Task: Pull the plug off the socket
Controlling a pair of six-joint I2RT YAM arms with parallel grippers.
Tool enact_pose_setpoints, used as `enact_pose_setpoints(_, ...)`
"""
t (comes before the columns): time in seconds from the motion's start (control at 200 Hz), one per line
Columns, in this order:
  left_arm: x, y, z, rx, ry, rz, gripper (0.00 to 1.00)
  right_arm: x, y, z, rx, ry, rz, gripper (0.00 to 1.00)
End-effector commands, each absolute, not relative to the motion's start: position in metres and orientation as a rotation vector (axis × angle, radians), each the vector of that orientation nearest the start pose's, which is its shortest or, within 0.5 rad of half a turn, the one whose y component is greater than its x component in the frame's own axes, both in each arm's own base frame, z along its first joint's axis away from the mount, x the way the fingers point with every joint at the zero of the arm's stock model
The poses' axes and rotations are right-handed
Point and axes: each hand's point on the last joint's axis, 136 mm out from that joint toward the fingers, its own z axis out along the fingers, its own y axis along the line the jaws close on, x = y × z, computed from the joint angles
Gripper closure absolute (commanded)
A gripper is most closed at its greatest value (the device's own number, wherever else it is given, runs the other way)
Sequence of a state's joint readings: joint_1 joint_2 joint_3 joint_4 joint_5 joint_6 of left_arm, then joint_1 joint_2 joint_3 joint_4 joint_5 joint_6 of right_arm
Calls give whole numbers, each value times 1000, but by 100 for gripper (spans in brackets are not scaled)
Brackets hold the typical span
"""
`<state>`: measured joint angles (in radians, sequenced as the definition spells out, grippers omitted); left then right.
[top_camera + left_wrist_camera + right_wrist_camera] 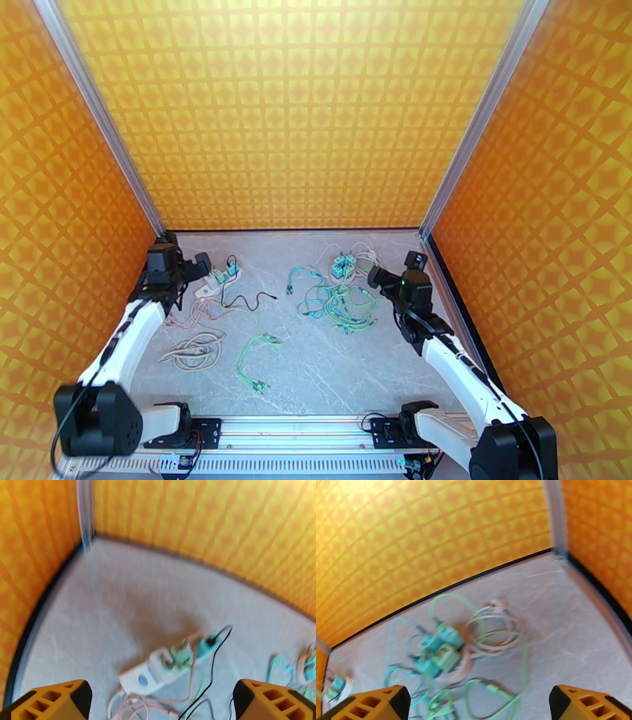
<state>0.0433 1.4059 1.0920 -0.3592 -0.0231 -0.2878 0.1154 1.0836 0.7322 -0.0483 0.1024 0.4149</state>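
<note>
Just ahead of our left tool (160, 695), blur smears the socket strip (152, 673) and its plugs (183, 655); we cannot count them. Ahead of the right tool (476, 697), green adapters (442, 651) melt together. Each wrist view's lower edge crops the fingers (51, 701).

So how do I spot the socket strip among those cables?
Go to the back left corner of the grey table, beside the left tool. The white power strip lies there: the only flat white bar, with green and teal plugs in it.
</note>
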Motion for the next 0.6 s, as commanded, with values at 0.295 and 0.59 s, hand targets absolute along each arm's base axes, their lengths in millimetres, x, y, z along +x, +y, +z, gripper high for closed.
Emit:
enact_pose_setpoints(0.295,491,64,166,-613,2337,-252,21,360,64,225,294,2068,501,1)
enact_pose_setpoints(0.59,515,53,88,-673,2548,-381,59,348,70,236,288,2057,561,1)
